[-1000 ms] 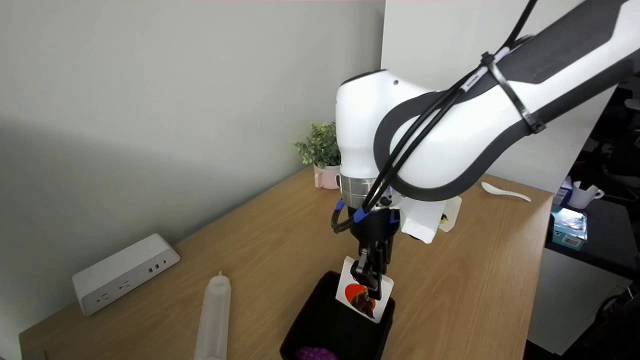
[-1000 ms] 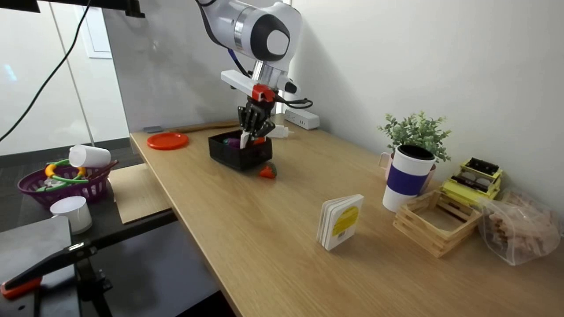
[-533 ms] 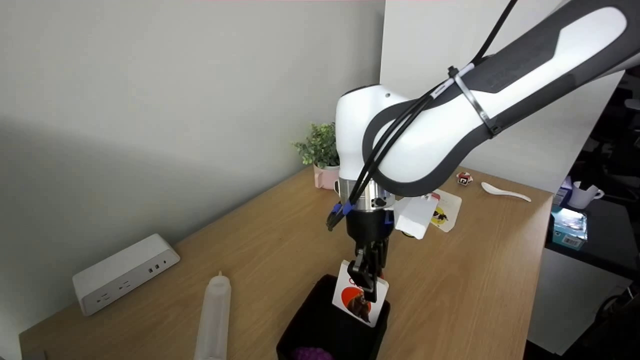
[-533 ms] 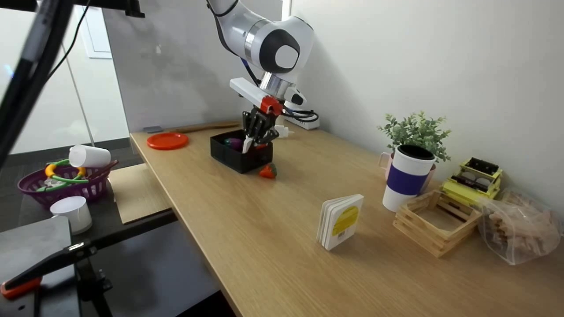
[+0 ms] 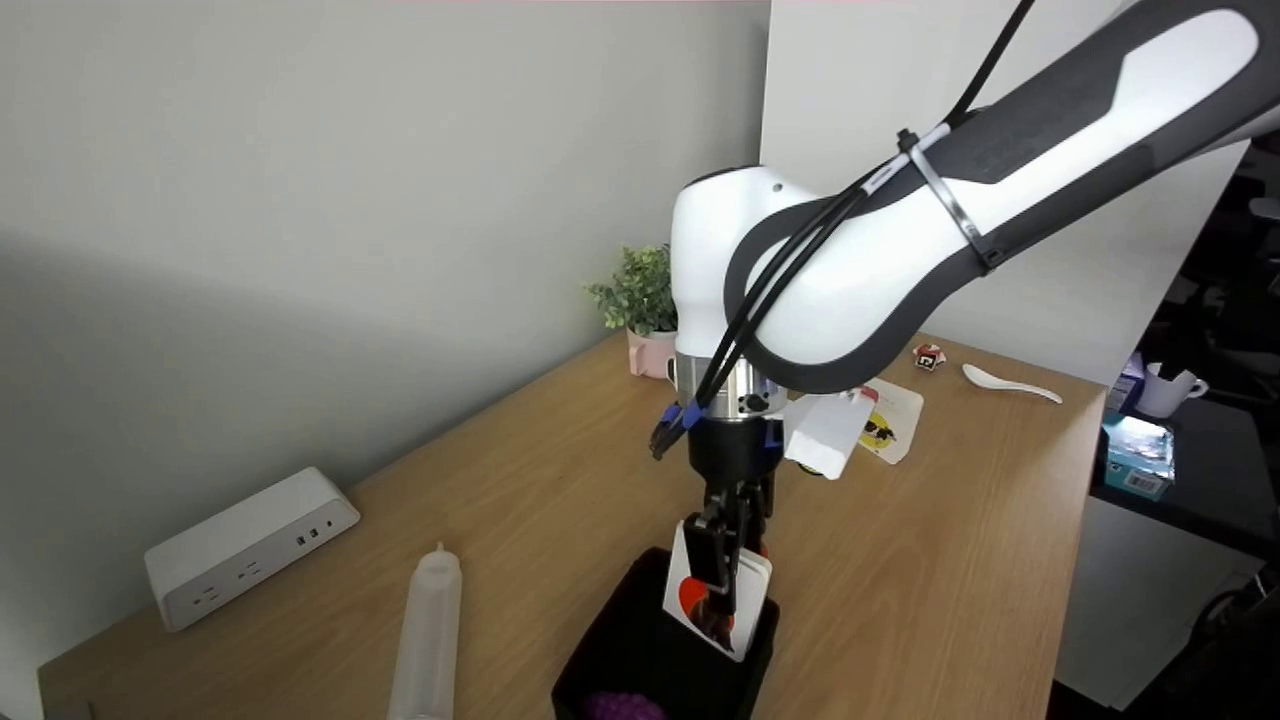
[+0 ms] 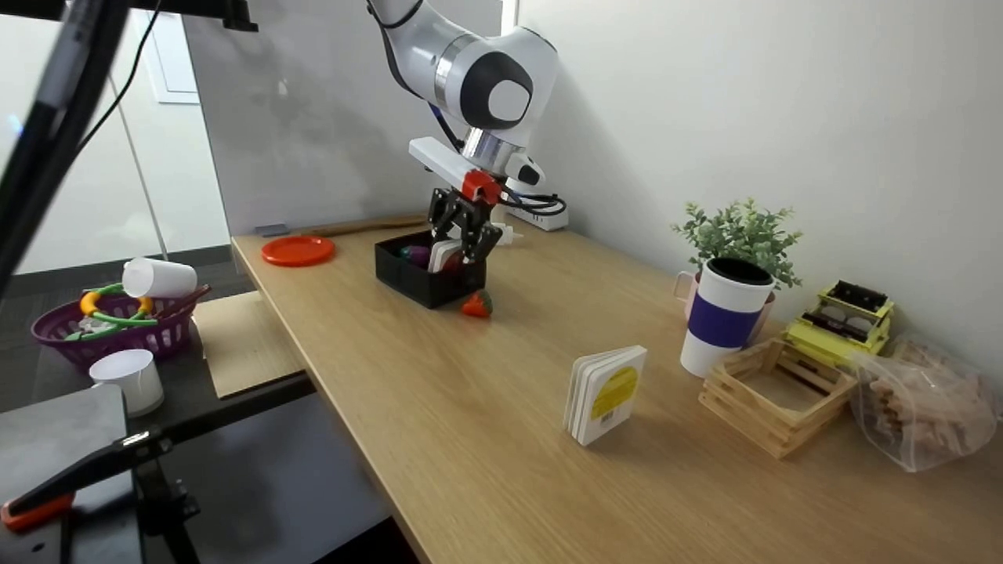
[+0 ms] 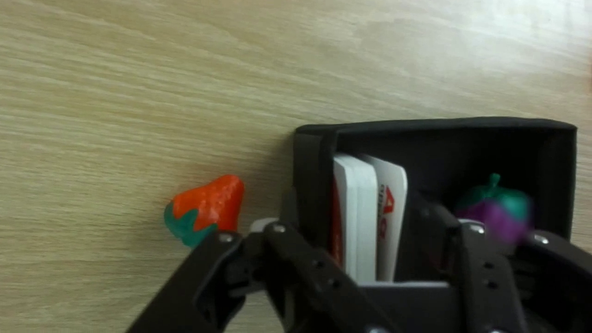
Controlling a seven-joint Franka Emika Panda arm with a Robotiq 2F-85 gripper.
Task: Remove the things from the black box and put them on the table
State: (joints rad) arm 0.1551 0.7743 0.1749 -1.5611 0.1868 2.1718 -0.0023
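Plain grey wall [image 5: 350, 160] in exterior view, broad soft shadow [image 5: 150, 350] low across it; lighter panel [image 5: 860, 60] beside; low cabinet [image 5: 1150, 605] with dark top [image 5: 1225, 465] at far right; area above [image 5: 1235, 265] too dim to make out; in exterior view, pale wall [image 6: 744, 117] at right, faint shade [image 6: 584, 157] toward far end; grey partition [image 6: 313, 149] behind; white panels [image 6: 172, 180] at left; dark skirting [image 6: 200, 254]; dark grey floor [image 6: 19, 345].

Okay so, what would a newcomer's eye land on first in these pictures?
Probably the big white robot arm slanting in from the upper right of an exterior view, its open claw at the black box. Next, the bright red strawberry on the table just outside that box, then the purple-and-green item inside.
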